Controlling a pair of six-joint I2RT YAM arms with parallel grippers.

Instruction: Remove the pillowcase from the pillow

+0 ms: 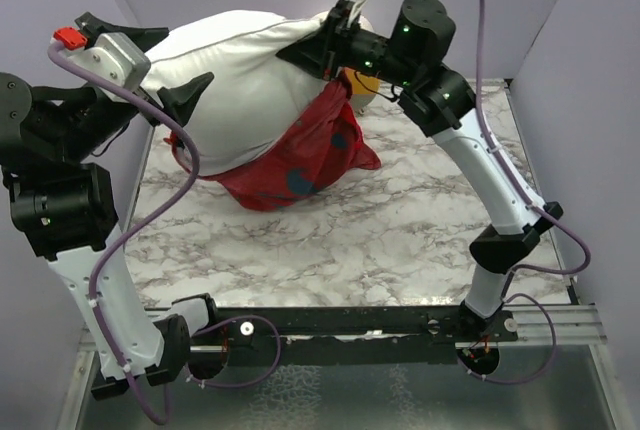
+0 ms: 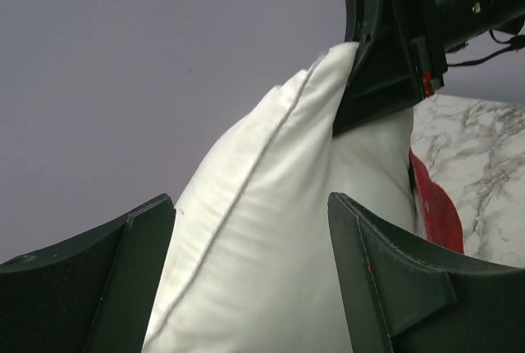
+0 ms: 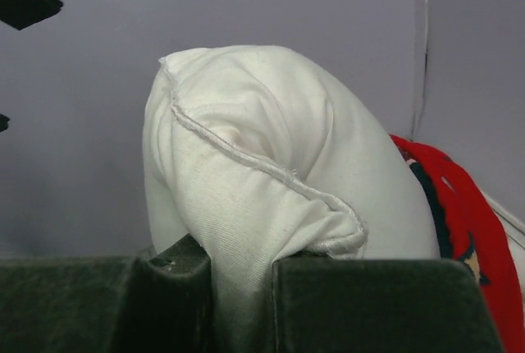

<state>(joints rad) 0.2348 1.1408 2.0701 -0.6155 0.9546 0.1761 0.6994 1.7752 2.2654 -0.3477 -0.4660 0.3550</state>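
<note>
The white pillow (image 1: pixel 240 70) hangs in the air between my arms. My right gripper (image 1: pixel 322 46) is shut on its right corner, seen pinched between the jaws in the right wrist view (image 3: pixel 242 275). My left gripper (image 1: pixel 168 62) is open, its fingers (image 2: pixel 131 263) on either side of the pillow's left end (image 2: pixel 262 238) without closing on it. The red pillowcase (image 1: pixel 300 155) is bunched around the pillow's lower part and sags onto the table. It shows as a red edge in the left wrist view (image 2: pixel 435 205) and the right wrist view (image 3: pixel 459 205).
The marble tabletop (image 1: pixel 340 240) lies below. A yellowish object (image 1: pixel 366 85) sits behind the right gripper, mostly hidden. Lavender-grey walls enclose the left, back and right. The arm bases and a black rail (image 1: pixel 350 325) run along the near edge.
</note>
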